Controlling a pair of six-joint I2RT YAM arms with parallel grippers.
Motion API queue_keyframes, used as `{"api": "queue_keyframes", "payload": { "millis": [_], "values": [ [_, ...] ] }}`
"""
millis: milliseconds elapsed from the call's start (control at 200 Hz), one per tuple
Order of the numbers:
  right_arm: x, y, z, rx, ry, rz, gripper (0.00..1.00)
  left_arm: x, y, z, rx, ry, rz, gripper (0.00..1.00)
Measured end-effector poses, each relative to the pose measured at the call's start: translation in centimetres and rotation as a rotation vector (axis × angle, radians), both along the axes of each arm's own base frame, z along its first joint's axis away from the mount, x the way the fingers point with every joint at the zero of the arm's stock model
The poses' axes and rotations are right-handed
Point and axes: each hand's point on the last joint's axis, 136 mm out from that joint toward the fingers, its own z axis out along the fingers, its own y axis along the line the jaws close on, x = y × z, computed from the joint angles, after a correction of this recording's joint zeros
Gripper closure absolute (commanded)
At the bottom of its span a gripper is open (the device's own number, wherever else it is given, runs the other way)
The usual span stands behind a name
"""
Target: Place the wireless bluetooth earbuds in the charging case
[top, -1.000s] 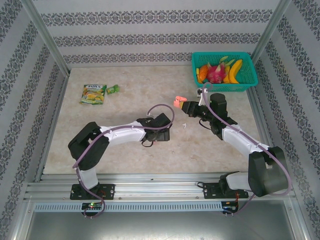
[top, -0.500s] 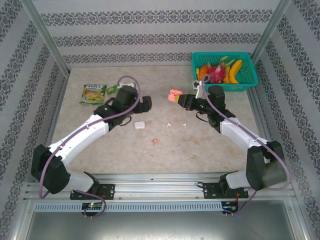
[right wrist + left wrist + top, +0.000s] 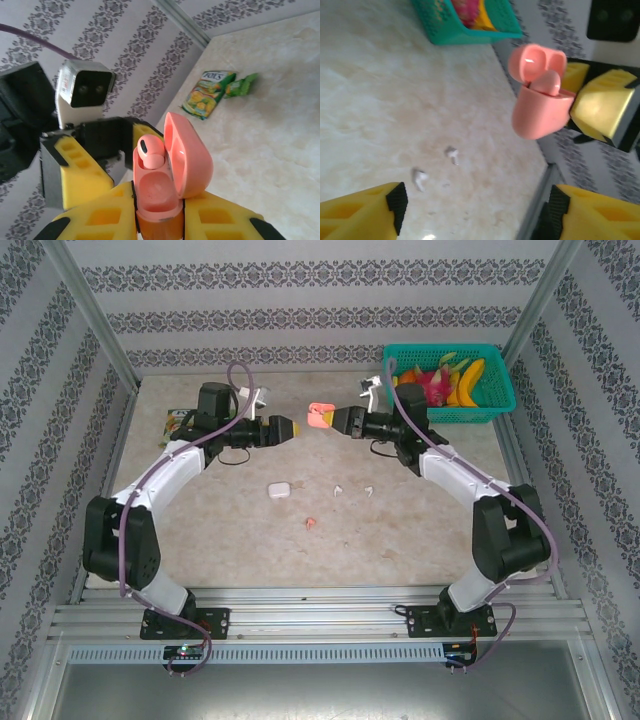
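The left arm (image 3: pixel 165 468) has swung up off the bench (image 3: pixel 420 535): the left pincer (image 3: pixel 290 428), spread and empty, faces the right pincer (image 3: pixel 336 420) clamping the open pink charging case (image 3: pixel 320 418). 1 pink earbud (image 3: pixel 548 83) sits inside; the second pink earbud (image 3: pixel 310 522) lies below, unloaded.

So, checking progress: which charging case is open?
The pink case, held in the right arm's fingers, lid flipped up; the white case on the table looks shut.
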Motion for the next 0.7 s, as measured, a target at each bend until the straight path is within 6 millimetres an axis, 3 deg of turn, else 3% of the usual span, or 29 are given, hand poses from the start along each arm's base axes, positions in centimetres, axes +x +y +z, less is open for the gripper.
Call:
{"api": "queue_keyframes", "payload": {
  "millis": [330, 699],
  "values": [
    [-0.6, 3.5, 0.8, 0.029, 0.024, 0.082, 0.85, -1.2, -1.5, 2.7, -0.123, -0.071, -0.148, 0.42],
    [-0.9, 4.0, 1.4, 0.053, 0.013, 0.111, 0.85, -1.4, -1.6, 3.4, -0.154, -0.096, -0.186, 0.48]
  ]
}}
